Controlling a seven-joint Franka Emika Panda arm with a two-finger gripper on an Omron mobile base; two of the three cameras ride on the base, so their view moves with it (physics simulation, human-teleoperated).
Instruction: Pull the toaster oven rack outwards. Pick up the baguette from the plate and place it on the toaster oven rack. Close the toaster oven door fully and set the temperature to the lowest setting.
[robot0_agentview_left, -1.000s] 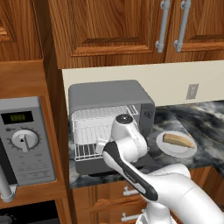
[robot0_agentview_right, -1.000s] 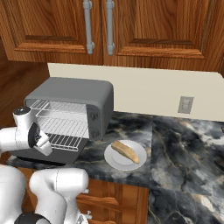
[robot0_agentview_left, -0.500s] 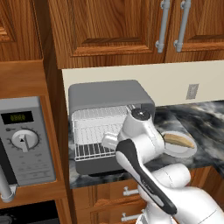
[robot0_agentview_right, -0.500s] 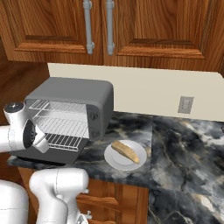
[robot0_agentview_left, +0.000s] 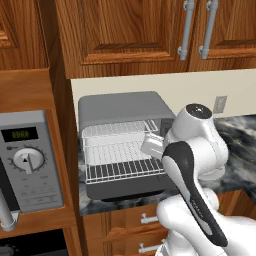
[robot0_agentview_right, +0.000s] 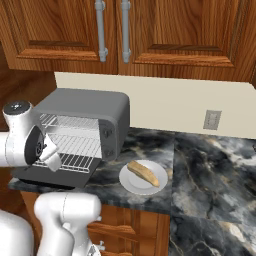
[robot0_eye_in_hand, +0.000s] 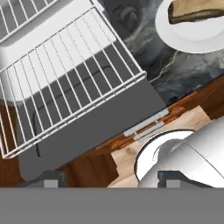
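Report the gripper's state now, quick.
Gripper: open, holding nothing, just clear of the toaster oven rack.

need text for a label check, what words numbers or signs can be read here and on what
Microwave display: green digits, too blurred to read.
Microwave dial: small marks around it, too small to read.
Toaster oven, its knobs, plate, wall outlet, cabinets: no lettering visible.

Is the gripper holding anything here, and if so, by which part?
Nothing is held. The gripper hangs above the pulled-out toaster oven rack; the baguette lies on its plate.
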